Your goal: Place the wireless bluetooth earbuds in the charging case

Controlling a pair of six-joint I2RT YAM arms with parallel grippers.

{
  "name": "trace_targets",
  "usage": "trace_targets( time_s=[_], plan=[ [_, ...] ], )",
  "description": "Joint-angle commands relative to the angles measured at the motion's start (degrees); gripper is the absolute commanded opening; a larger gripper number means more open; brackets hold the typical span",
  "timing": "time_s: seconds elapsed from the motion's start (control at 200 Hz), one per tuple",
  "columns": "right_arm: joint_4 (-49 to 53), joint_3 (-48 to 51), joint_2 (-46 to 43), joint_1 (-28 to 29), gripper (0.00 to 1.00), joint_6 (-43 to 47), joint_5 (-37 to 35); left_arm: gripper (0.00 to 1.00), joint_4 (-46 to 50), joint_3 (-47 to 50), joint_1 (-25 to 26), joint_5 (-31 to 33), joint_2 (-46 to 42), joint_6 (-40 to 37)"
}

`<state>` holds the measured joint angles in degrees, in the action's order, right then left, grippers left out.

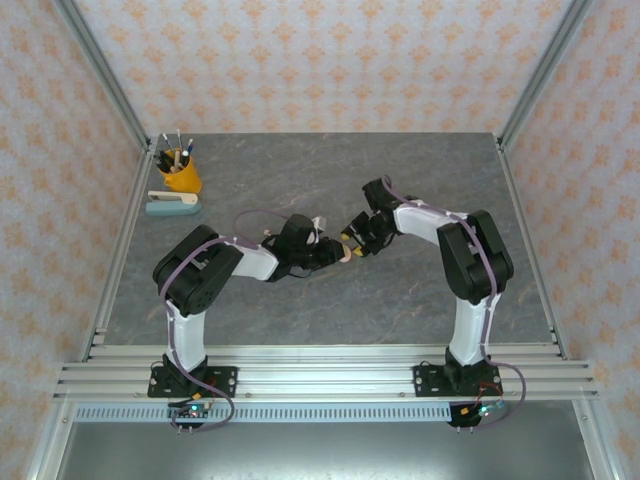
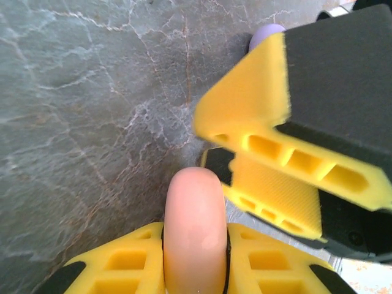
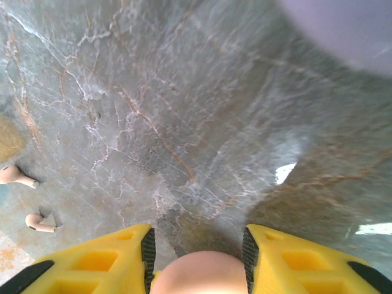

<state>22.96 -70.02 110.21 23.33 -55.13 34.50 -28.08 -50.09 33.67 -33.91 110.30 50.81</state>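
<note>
Pale pink stemmed earbuds (image 3: 17, 176) lie near the glossy pink round case (image 2: 195, 205) that your left gripper (image 2: 195, 231) clamps; whether your right gripper (image 3: 197, 239) grips anything, you cannot tell.

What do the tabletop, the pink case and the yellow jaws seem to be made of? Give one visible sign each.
The tabletop looks like grey stone, or a stone-print laminate: pale branching veins, mostly matte. The pink case seems smooth plastic: even colour, soft sheen. The yellow jaws look like moulded or printed plastic, matte, with hollow ribbed pockets and a finely textured inner face.
</note>
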Motion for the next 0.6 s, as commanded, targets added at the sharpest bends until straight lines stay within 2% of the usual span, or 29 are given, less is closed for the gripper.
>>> trace_targets(
  time_s=[0.0, 0.11, 0.295, 0.395, 0.59],
  plan=[
    [-1.94, 0.85, -6.36, -2.43, 0.46, 4.37, -0.78, 0.06, 4.82, -0.22, -2.47, -1.69, -6.07, -4.35],
    [-3.11, 1.32, -10.89, -3.09, 0.51, 12.71, 0.45, 0.05, 9.97, -1.74, -5.74, -5.85, -10.8, -7.74],
    [-9.01, 3.96, -16.98, -3.07, 0.62, 23.71, 7.04, 0.0, 21.59, -7.45, -10.52, -14.89, -15.6, -15.0],
    [-13.89, 5.82, -18.93, -3.11, 0.63, 25.34, 11.26, 0.0, 27.45, -10.1, -11.66, -17.27, -17.17, -18.64],
    [-19.32, 6.91, -19.95, -2.04, 0.63, 26.08, 16.9, 0.0, 30.27, -12.66, -12.65, -20.27, -17.91, -19.87]
  ],
)
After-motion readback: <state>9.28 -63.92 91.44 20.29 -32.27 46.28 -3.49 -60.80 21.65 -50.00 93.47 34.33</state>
